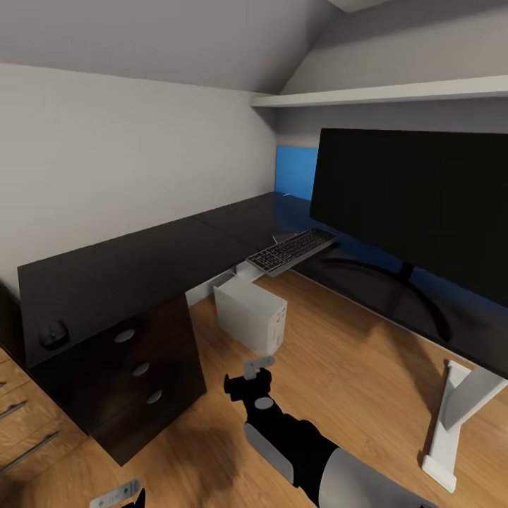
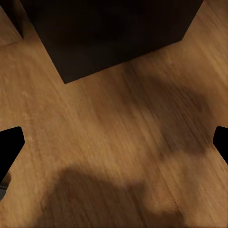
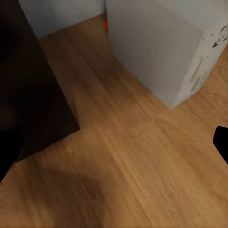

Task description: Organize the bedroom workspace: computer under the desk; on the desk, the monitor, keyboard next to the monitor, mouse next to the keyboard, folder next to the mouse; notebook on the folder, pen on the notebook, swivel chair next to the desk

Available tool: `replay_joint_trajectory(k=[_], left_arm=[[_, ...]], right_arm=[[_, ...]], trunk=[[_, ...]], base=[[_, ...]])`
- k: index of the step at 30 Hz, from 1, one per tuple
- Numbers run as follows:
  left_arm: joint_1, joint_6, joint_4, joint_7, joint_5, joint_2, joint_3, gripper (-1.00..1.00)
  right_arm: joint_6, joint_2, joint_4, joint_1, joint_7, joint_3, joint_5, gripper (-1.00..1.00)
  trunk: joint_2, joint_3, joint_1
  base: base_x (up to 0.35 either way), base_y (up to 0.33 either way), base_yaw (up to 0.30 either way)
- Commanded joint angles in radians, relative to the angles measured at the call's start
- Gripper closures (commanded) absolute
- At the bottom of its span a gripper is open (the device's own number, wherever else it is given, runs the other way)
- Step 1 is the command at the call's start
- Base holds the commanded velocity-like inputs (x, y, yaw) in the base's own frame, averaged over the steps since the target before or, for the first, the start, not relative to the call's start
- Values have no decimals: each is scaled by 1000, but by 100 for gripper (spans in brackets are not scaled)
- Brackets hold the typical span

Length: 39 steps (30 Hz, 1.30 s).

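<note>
The head view takes in the black L-shaped desk (image 1: pixel 141 261), its blue back panel at about 1 o'clock. The monitor (image 1: pixel 416 204) stands on the desk at 2 o'clock, its curved base on the top. The keyboard (image 1: pixel 291 250) lies just beside the monitor, toward the frame's centre, its near end overhanging the desk edge. The mouse (image 1: pixel 53 333) sits at 9 o'clock near the desk's left corner, well apart from the keyboard. The computer (image 1: pixel 250 314) stands on the wooden floor (image 1: pixel 331 367) in the opening under the desk, just below the keyboard. Three silver-knobbed drawers (image 1: pixel 140 368) at 8 o'clock are closed, so their contents cannot be told.

The right gripper (image 1: pixel 257 367) hangs at 6 o'clock over the floor, near the computer. The right wrist view adds the tower's pale side (image 3: pixel 156 52) and perforated face, with the dark drawer unit beside it; the fingertips (image 3: pixel 221 142) sit at the frame edges, spread wide, holding nothing.

The left wrist view shows the drawer unit's base (image 2: pixel 109 33) on shadowed floor; the left gripper (image 2: pixel 114 145) is likewise wide apart and empty.
</note>
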Motion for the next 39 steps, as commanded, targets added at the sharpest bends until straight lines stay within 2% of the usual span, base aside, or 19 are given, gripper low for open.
replay_joint_trajectory(k=[1,7,8,23,33,39], left_arm=[[0,4,-2,8,6,1,-3,-100],[0,5,-2,7,8,2,-2,-100],[0,5,0,8,11,4,1,-100],[0,4,40,11,11,3,3,-100],[0,4,44,10,11,3,4,-100],[0,6,44,9,11,4,4,-100]], right_arm=[[4,0,-11,-1,-7,3,-4,-100],[24,0,-56,0,-5,13,-8,-100],[29,0,-108,2,-3,31,-9,-100],[29,0,-112,3,-3,33,-9,-100],[25,0,-114,3,-1,32,-9,-100],[27,0,-114,3,-1,32,-9,-100]], trunk=[[0,-1,0],[0,-1,0],[0,-1,0],[0,-13,0],[0,-14,0],[0,-14,0]], base=[[0,0,0],[0,0,0],[0,-70,92],[0,-275,187],[0,-302,17],[0,-118,1]])
